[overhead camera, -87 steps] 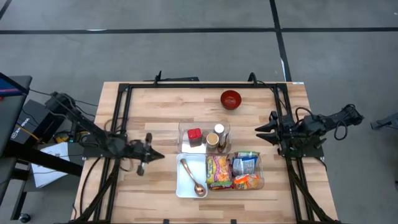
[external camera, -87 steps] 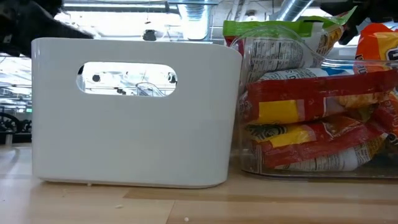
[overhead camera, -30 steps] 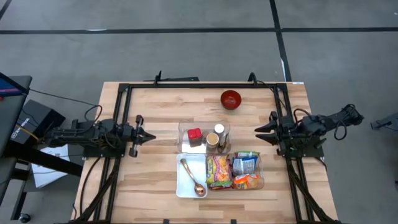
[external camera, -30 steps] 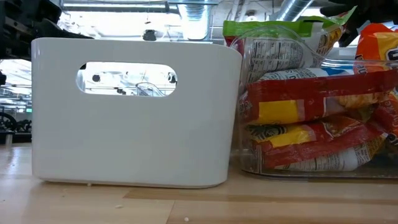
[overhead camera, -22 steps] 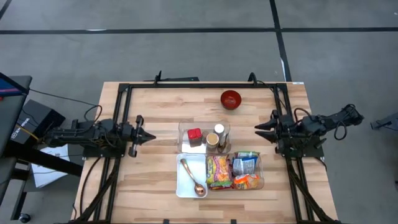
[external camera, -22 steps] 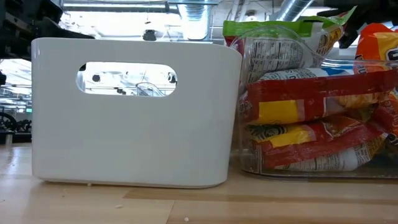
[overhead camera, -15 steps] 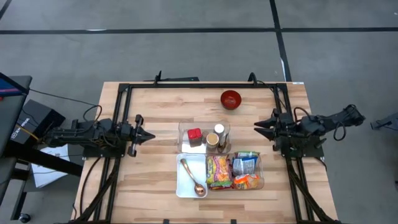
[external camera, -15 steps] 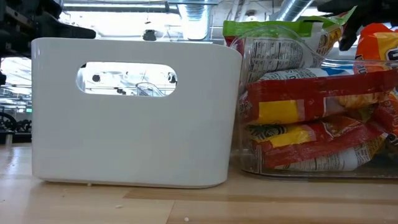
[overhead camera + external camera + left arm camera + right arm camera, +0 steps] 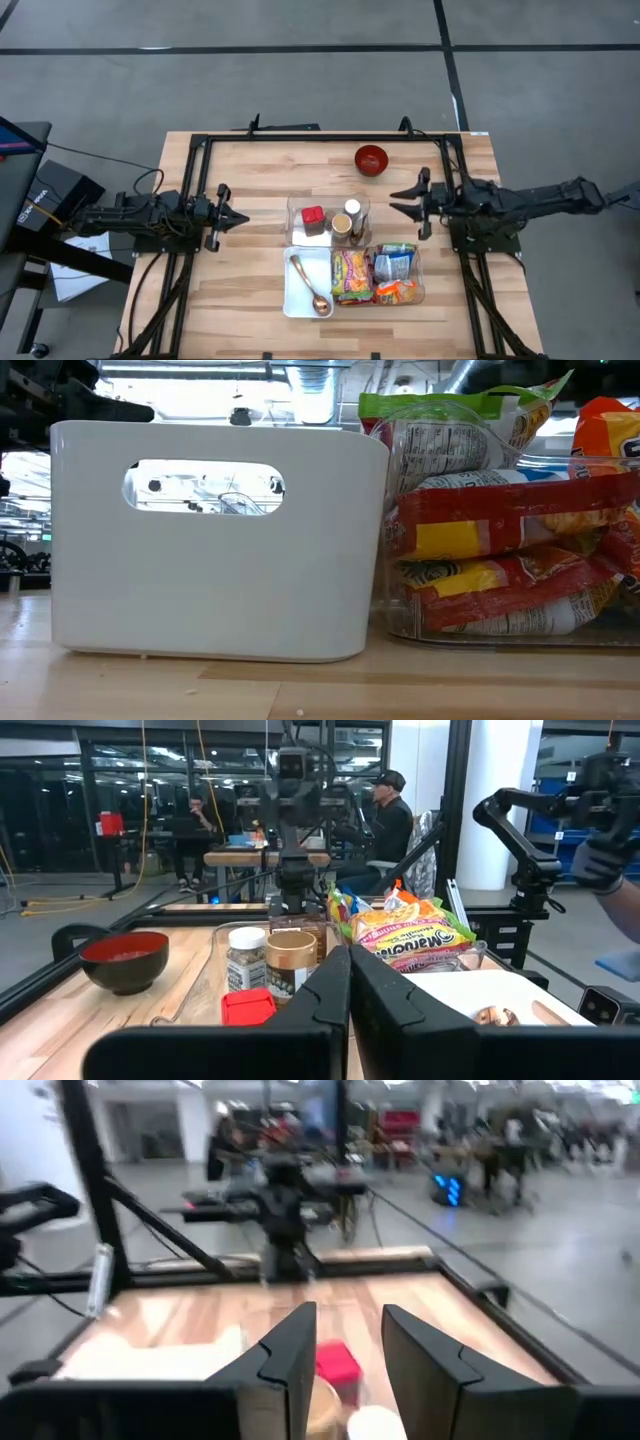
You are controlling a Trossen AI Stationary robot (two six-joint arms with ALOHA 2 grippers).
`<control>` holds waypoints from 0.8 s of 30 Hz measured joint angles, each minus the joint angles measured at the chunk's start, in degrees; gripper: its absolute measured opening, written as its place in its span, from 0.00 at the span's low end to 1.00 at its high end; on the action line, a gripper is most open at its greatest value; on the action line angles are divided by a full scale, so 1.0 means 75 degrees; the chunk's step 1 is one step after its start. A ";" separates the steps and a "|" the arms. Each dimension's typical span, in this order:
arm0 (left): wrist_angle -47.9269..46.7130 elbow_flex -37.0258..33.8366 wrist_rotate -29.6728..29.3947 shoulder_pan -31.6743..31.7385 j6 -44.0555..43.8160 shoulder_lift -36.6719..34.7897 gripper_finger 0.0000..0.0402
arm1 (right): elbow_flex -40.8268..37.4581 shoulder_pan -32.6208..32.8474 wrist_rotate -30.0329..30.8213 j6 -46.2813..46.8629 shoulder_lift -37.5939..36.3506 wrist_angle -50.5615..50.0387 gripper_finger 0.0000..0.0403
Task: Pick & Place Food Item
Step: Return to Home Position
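Orange, green and blue noodle packs (image 9: 352, 275) lie packed together inside the transparent bin (image 9: 421, 272). It sits near the right gripper (image 9: 393, 202), toward the table's front edge from its fingertips. Touching that bin, on the side farther from the right gripper, stands a white bin (image 9: 297, 275) with a spoon (image 9: 318, 297) in it. Just ahead of the right gripper's fingers is a second clear bin (image 9: 296, 203) holding a red box (image 9: 313, 216) and two jars (image 9: 347, 217). A red bowl (image 9: 371, 159) stands near the gripper on its other side, toward the table's back edge. The right gripper's fingers are spread apart and empty, with the arm stretched out flat over the wooden table (image 9: 250, 290). The left gripper (image 9: 241, 217) waits across the bins, well apart from the noodle packs, its fingers pressed together around nothing. The placing looks finished, so what remains is likely only folding the arms back to rest. To do that well, the right arm should draw straight back along its own line, away from the jars. It should hold its height so the spread fingers clip neither the clear bin's rim nor the bowl. The left arm seems close to its rest pose and should need little.
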 joint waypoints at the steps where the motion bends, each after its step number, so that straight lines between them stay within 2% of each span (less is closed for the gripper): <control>1: 0.0000 0.0000 0.0000 0.0000 0.0000 0.0000 0.00 | -0.0002 -0.0118 0.0000 0.0101 -0.0106 -0.0241 0.27; 8: 0.0009 0.0000 -0.0003 0.0000 -0.0003 0.0012 0.00 | -0.0542 -0.0194 -0.0026 0.0281 -0.1642 -0.0583 0.27; 17: 0.0009 0.0000 -0.0001 0.0000 -0.0003 0.0015 0.00 | -0.0921 -0.0158 -0.0006 0.0331 -0.4123 -0.2464 0.27; 24: 0.0012 0.0000 0.0000 0.0003 -0.0003 0.0064 0.00 | -0.0892 -0.0088 -0.0006 0.0251 -0.4196 -0.2945 0.27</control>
